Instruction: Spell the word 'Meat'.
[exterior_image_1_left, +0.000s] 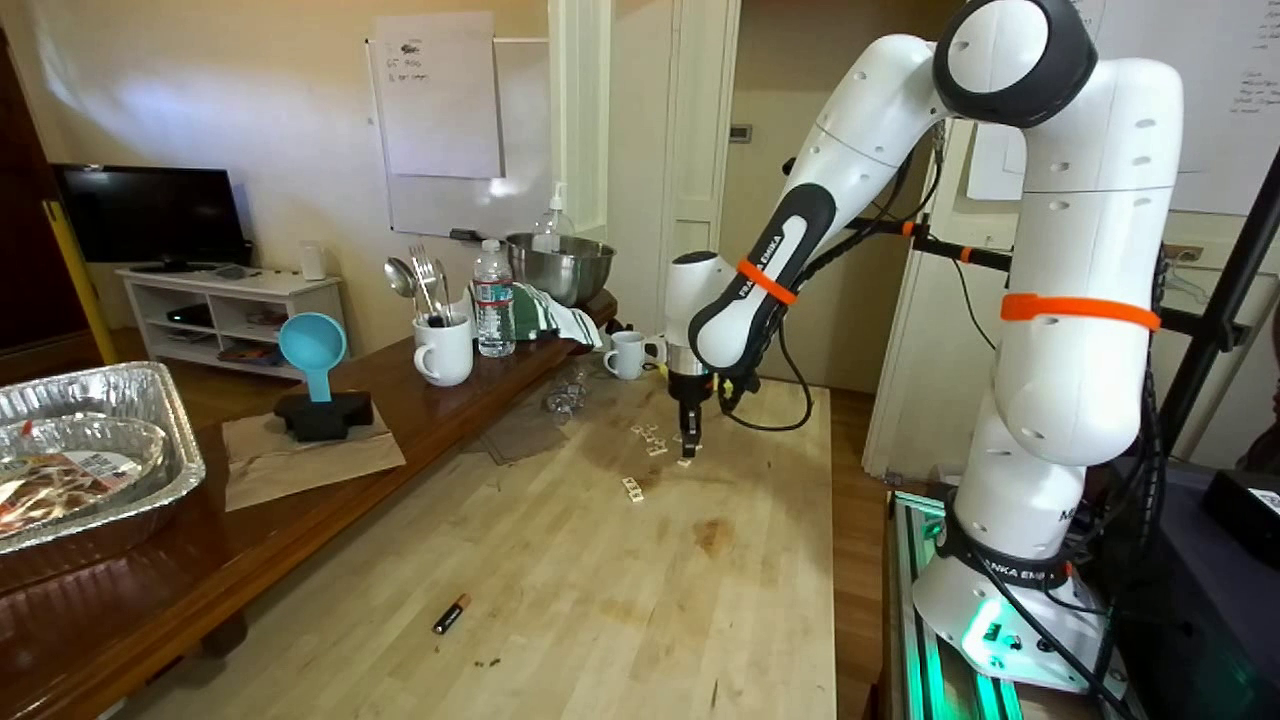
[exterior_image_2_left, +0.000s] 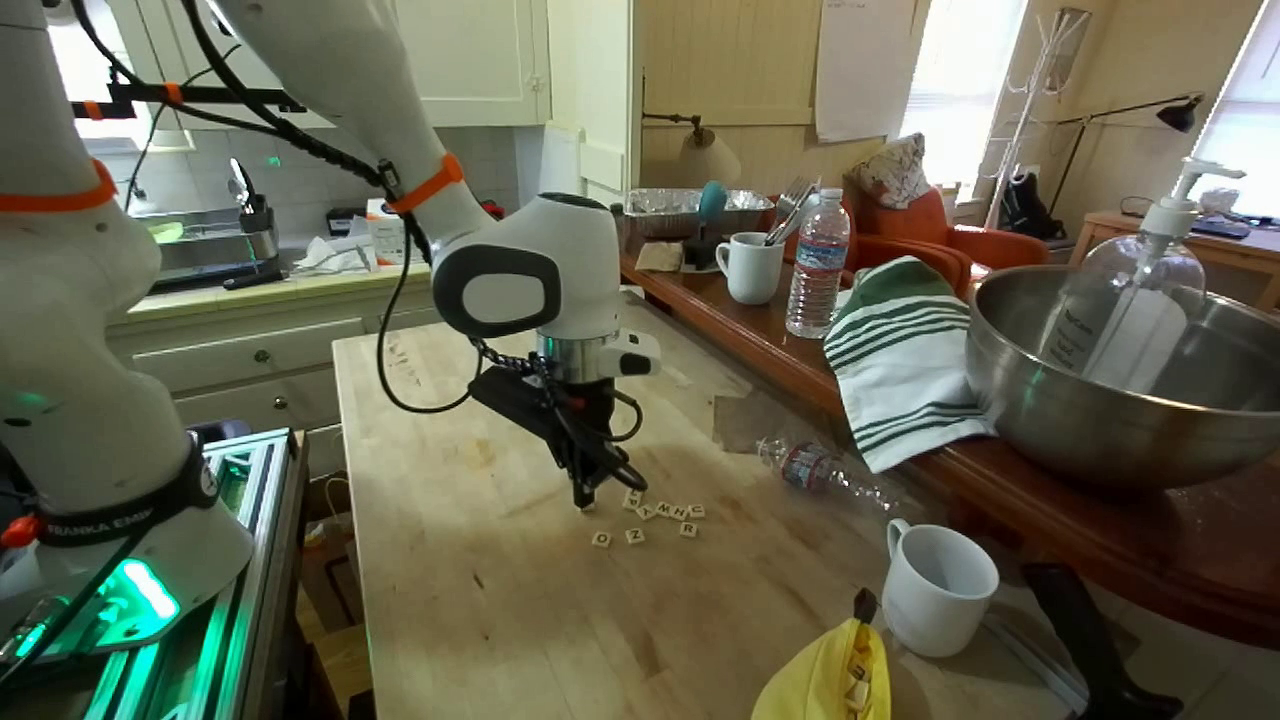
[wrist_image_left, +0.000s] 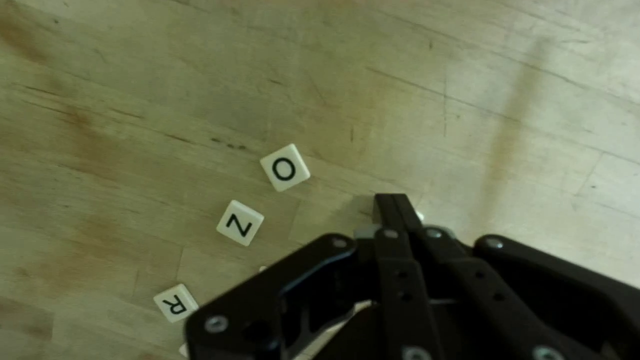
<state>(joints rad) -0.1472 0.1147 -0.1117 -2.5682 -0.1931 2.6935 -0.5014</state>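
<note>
1. Upper left, in an exterior view: white arm (exterior_image_2_left: 330, 60) reaching in over the table (exterior_image_2_left: 450, 580).
2. Centre: hand (exterior_image_2_left: 583, 500), pointing down, low over table. Wrist view: fingers (wrist_image_left: 385, 215) closed flat against each other, nothing seen held. Part-hidden tile (wrist_image_left: 420, 216) right by the tips; touching or not, can't tell.
3. Just below right of hand: O tile (exterior_image_2_left: 601, 540), then Z tile (exterior_image_2_left: 635, 537), flat, apart.
4. Right of hand: tile cluster (exterior_image_2_left: 664, 511), close together, letters too small to read surely. Task pieces.
5. Just below cluster: R tile (exterior_image_2_left: 688, 530).
6. Right of centre: plastic bottle (exterior_image_2_left: 806, 467) on its side.
7. Bottom edge: yellow pouch (exterior_image_2_left: 815, 680), cut off by frame.
8. Lower right: white mug (exterior_image_2_left: 930, 610), upright.
9. Right edge: steel bowl (exterior_image_2_left: 1090, 430), pump bottle (exterior_image_2_left: 1120, 310) tilted inside.
</note>
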